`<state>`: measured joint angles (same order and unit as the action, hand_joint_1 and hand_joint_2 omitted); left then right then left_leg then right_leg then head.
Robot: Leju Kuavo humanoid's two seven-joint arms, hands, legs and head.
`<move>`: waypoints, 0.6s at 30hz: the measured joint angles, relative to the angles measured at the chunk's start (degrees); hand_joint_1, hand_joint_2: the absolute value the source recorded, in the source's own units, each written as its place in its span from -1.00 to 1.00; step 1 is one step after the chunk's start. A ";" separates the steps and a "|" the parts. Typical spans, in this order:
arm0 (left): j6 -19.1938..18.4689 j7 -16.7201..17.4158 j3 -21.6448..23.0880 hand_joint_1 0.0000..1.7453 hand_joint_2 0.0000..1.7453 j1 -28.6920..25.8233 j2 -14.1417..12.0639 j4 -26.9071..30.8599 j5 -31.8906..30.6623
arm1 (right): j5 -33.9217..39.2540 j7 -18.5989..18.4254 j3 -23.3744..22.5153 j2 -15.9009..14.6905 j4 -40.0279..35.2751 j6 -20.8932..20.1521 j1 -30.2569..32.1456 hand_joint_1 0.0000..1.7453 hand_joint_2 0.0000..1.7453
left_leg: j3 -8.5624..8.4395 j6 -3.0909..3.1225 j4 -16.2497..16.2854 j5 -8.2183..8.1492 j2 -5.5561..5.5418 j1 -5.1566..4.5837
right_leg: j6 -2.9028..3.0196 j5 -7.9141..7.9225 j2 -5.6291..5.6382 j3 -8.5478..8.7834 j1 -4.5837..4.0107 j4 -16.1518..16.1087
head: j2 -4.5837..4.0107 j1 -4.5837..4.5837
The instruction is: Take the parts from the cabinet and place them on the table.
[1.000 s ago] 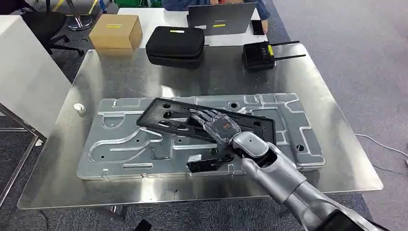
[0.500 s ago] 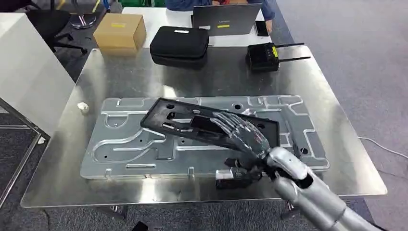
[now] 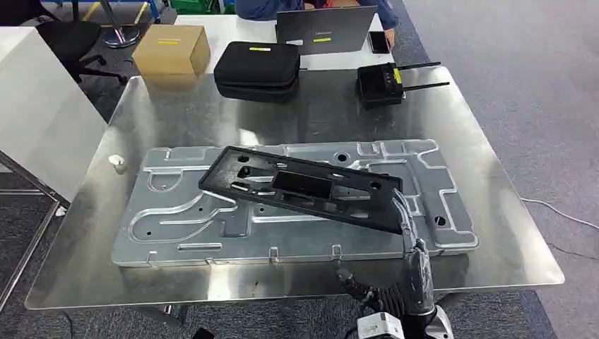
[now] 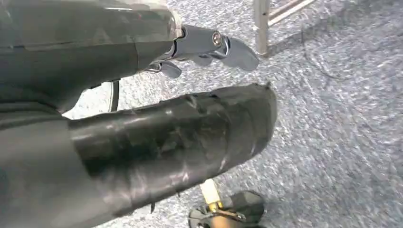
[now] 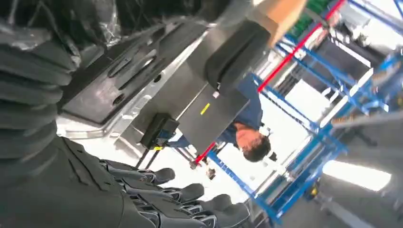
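A long black plastic part (image 3: 304, 187) lies slantwise on a large silver stamped metal plate (image 3: 176, 219) on the steel table (image 3: 494, 233). My right hand (image 3: 413, 272) is raised at the table's near edge. Its fingers point up toward the part's near right corner and hold nothing. In the right wrist view its dark fingers (image 5: 185, 202) are spread apart, and the black part (image 5: 128, 71) lies off beyond them. My left hand (image 4: 214, 45) hangs over grey carpet with nothing in it.
At the table's far side are a black zip case (image 3: 257, 67), a cardboard box (image 3: 171, 48), a grey laptop (image 3: 325, 28) with a person behind it, and a black radio unit with antennas (image 3: 380, 82). A white cabinet (image 3: 42, 120) stands at the left.
My right hand was resting on the black part. It has slid off toward me and risen at the table's near edge, while the part stays on the plate.
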<state>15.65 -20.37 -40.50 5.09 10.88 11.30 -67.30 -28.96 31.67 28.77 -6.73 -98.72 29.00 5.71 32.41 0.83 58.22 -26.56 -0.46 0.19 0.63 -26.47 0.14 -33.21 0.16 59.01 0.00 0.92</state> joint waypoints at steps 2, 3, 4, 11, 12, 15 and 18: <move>0.26 -0.02 -0.26 -1.00 -1.00 -0.34 0.04 0.00 0.22 | 0.94 0.72 -0.97 1.21 -1.23 1.05 1.30 -1.00 -1.00 | -0.14 0.80 -0.92 0.87 0.25 0.65 | -0.64 -0.19 0.09 -0.05 -0.04 0.11 | 0.00 -0.02; 0.41 -0.04 -0.30 -1.00 -1.00 -0.35 0.04 0.00 0.22 | 1.40 1.05 -1.49 1.62 -1.68 1.46 1.81 -1.00 -1.00 | -0.10 1.05 -1.16 1.16 0.36 0.59 | -0.98 -1.68 0.01 -0.41 0.15 1.32 | 0.00 0.09; 0.63 -0.09 -0.37 -1.00 -1.00 -0.35 0.04 0.00 0.31 | 1.97 1.31 -1.84 2.06 -2.02 1.82 2.14 -1.00 -1.00 | 0.18 1.43 -1.17 1.36 0.42 0.60 | -1.26 -4.31 0.00 -1.69 0.26 4.52 | 0.00 0.13; 2.75 -0.59 -1.55 -1.00 -1.00 -1.22 0.24 -0.02 0.96 | 6.73 3.28 -4.55 4.70 -4.66 4.11 5.66 -1.00 -1.00 | 1.90 0.92 -0.40 2.27 0.61 0.65 | -2.07 -3.79 -0.12 1.57 1.20 4.29 | 0.00 0.13; 2.82 -0.59 -1.57 -1.00 -1.00 -1.20 0.35 0.00 0.98 | 7.02 3.37 -4.79 5.01 -5.12 4.13 5.80 -1.00 -1.00 | 2.07 0.70 -0.05 2.35 0.63 0.64 | -1.91 -3.74 -0.10 3.77 1.22 -0.10 | 0.00 0.15; 2.95 -0.48 -1.66 -1.00 -1.00 -1.20 0.42 -0.02 1.00 | 8.31 3.32 -5.64 5.68 -5.82 4.42 6.69 -1.00 -1.00 | 2.31 -0.66 -0.09 2.94 0.58 0.40 | -0.88 -3.02 0.08 3.07 0.41 0.14 | 0.00 0.11; 3.06 -0.24 -1.79 -1.00 -1.00 -1.36 0.52 -0.02 1.03 | 9.29 3.37 -6.12 6.36 -5.95 3.92 6.97 -1.00 -1.00 | 3.33 -1.70 0.94 1.74 0.45 0.69 | 0.76 -1.49 -0.12 2.25 0.78 -0.54 | 0.00 0.00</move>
<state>18.71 -20.61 -42.29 3.72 11.41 11.28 -66.27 -19.67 35.04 22.64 -0.37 -104.67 32.92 12.68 35.74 -0.87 59.16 -24.82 -0.01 0.89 1.39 -27.96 0.02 -30.96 0.94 58.47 0.00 0.92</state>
